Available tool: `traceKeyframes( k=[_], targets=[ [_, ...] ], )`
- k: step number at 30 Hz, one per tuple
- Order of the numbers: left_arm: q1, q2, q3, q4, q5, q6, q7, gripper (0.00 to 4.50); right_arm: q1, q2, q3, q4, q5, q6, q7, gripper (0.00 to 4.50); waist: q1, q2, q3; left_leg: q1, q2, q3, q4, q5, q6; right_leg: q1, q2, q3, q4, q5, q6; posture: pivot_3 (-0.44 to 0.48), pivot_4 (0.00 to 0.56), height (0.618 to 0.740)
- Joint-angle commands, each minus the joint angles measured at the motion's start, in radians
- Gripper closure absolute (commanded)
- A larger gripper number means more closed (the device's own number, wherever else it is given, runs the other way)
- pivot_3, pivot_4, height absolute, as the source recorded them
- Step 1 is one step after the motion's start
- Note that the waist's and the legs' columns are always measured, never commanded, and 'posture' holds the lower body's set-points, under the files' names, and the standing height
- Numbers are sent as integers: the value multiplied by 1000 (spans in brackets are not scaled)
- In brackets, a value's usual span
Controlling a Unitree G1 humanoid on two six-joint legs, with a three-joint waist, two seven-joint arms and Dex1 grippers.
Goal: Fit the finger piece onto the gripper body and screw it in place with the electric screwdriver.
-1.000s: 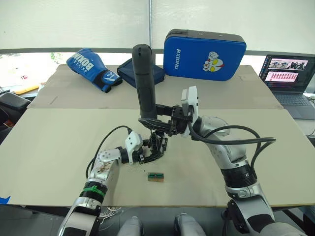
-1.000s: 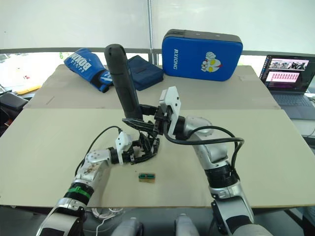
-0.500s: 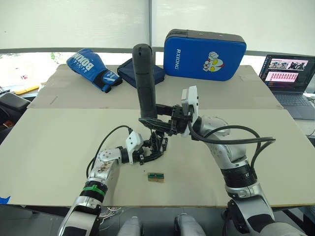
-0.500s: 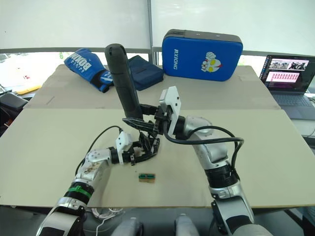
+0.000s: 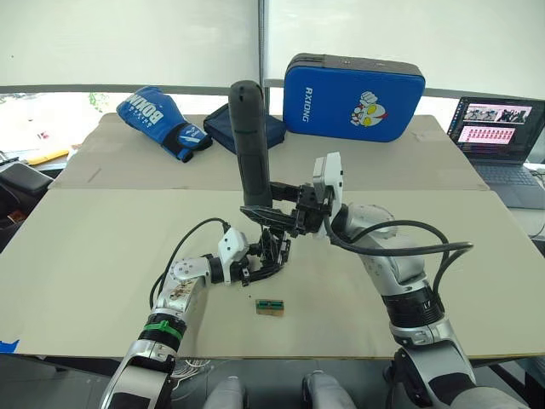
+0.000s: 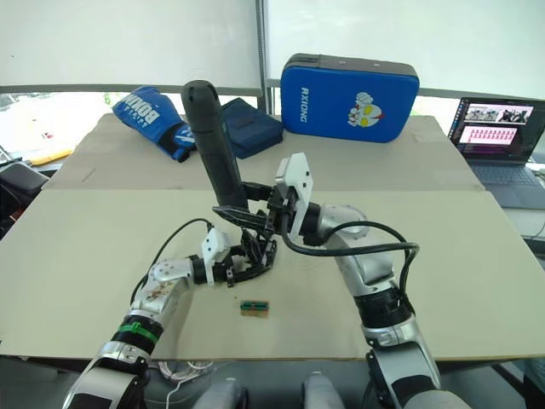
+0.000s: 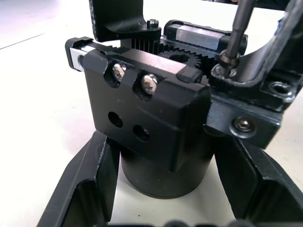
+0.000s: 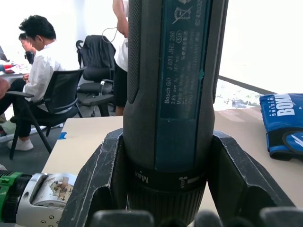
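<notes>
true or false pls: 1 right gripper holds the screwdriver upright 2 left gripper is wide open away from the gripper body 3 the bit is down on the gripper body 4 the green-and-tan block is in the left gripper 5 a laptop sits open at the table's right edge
1. True. The right gripper is shut on the screwdriver, which stands nearly upright.
2. False. The left gripper is shut on the gripper body, its fingers on either side of the round base.
3. True. The bit comes down onto a screw on top of the gripper body.
4. False. The green-and-tan block lies loose on the table, nearer the robot than the gripper body.
5. True. The laptop is open at the right edge.
</notes>
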Motion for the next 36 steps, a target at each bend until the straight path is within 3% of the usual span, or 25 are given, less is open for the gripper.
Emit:
traceKeyframes(
  k=[1, 20, 36],
  targets=[
    [13, -3, -21, -30, 8, 13, -2, 1683, 30, -13, 19, 28, -23, 13, 3, 2563, 0, 0, -1, 0, 0, 0, 0, 0, 0, 0, 0, 0, 0, 0, 0, 0, 150, 740],
    [25, -5, -24, -39, 8, 10, 13, 1683, 31, -24, 40, 67, -38, 131, -41, 2563, 0, 0, -5, 1, 0, 0, -1, 0, 0, 1, 0, 0, 0, 0, 0, 0, 150, 740],
    [36, 2, -24, -50, 9, 13, 20, 1683, 18, -21, 33, 41, -29, 86, -23, 2563, -1, 0, -7, 2, 0, 0, -1, 0, 0, 1, 0, 0, -1, 0, 0, 0, 150, 740]
  ],
)
